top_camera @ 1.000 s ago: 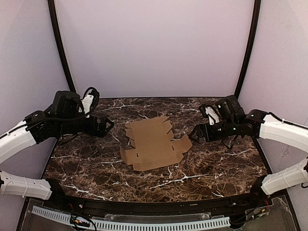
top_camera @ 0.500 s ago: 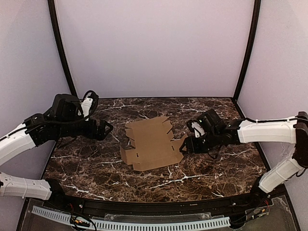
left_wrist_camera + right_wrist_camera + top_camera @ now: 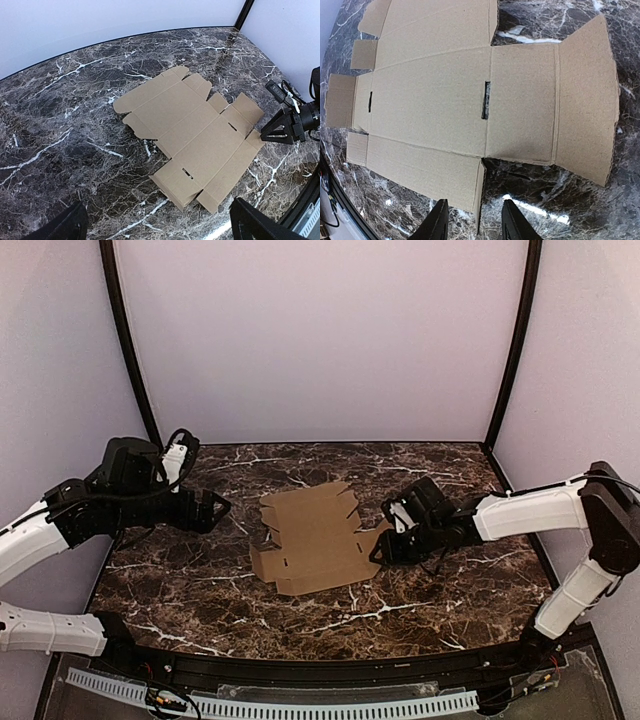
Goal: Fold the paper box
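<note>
Flap edge of the flat paper box [image 3: 315,538] stands between the right claw's [image 3: 475,220] half-spread fingers.

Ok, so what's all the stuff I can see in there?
paper box: one, brown, lying flat and unfolded in the middle of the table
table: one, dark marble with white veins, under everything
walls: pale lilac, behind and at both sides
poles: two, black, at the back corners
left end effector: one, black, open, left of the box and not touching it
right end effector: one, black, at the box's right side, fingers apart on either side of a flap's edge
</note>
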Action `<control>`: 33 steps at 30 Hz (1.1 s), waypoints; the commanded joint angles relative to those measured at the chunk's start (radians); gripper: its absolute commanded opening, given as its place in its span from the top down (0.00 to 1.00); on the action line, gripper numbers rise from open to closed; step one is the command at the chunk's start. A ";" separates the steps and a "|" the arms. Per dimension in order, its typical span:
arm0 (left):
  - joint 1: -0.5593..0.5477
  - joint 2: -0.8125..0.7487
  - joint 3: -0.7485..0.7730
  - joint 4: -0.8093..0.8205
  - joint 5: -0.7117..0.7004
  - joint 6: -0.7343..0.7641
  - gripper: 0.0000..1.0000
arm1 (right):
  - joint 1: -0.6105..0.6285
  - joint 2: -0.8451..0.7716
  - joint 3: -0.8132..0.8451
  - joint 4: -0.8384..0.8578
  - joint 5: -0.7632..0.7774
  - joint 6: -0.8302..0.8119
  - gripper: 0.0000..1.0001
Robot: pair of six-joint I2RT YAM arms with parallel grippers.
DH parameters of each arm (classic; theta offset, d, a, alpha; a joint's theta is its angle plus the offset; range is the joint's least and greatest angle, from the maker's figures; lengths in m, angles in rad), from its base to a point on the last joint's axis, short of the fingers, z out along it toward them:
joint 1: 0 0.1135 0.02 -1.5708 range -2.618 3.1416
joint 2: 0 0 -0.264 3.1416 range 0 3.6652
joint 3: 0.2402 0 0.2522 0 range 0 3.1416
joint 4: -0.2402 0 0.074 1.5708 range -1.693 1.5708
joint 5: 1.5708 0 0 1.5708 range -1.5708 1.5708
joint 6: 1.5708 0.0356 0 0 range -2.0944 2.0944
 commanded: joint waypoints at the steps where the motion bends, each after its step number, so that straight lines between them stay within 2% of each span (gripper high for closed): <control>1: -0.003 -0.018 -0.008 -0.039 -0.010 -0.005 0.00 | 0.008 0.031 -0.016 0.054 -0.008 0.009 0.66; 11: -0.003 -0.018 -0.011 -0.039 -0.017 -0.002 0.00 | 0.009 0.046 -0.014 0.061 -0.027 0.000 0.84; 18: -0.003 -0.015 -0.008 -0.043 -0.018 0.002 0.00 | 0.016 0.055 -0.001 0.044 -0.044 -0.027 1.00; 24: -0.002 -0.017 0.003 -0.055 -0.027 0.010 0.00 | 0.022 0.045 0.038 -0.025 -0.029 -0.100 1.00; 33: -0.003 -0.007 0.036 -0.065 -0.027 0.028 0.00 | 0.025 -0.004 0.180 -0.206 0.008 -0.406 1.00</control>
